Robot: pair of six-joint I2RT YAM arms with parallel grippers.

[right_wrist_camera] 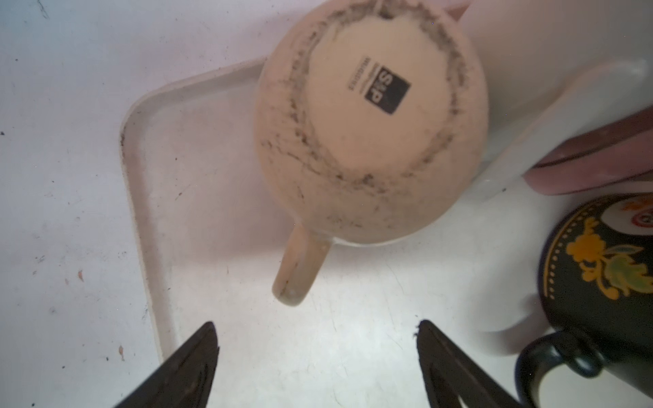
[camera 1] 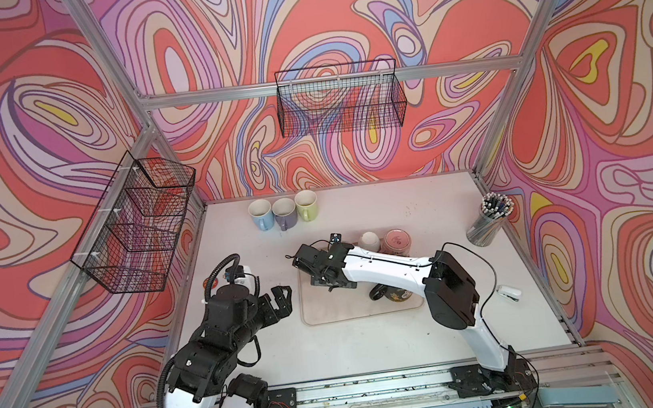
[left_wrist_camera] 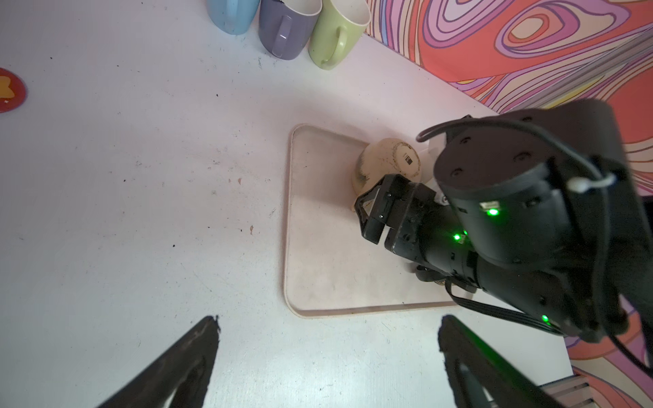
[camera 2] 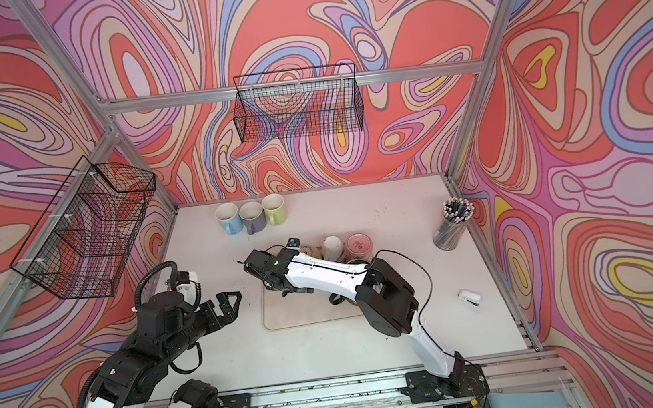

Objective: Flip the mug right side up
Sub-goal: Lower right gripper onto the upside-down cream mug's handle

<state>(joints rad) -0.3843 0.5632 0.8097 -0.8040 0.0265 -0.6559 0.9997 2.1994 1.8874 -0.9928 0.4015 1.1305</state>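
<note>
Swirly pink walls are boxing in a white table (camera 1: 374, 342). In both top views the right gripper (camera 1: 309, 269) is reaching over the tray (camera 1: 329, 315) with its elbow bent. The left gripper (camera 1: 281, 298) is hanging back, jaws wide, holding nothing.

Left wrist view: the upside-down beige mug (left_wrist_camera: 387, 166) is sitting near a tray corner.

Right wrist view: the claw is gaping wide and empty, just short of the handle (right_wrist_camera: 300, 268). My worry is the dark floral mug (right_wrist_camera: 600, 268) crowding in close, so a flip could be knocking it. That rounded body could also be slipping out of a pinch.
</note>
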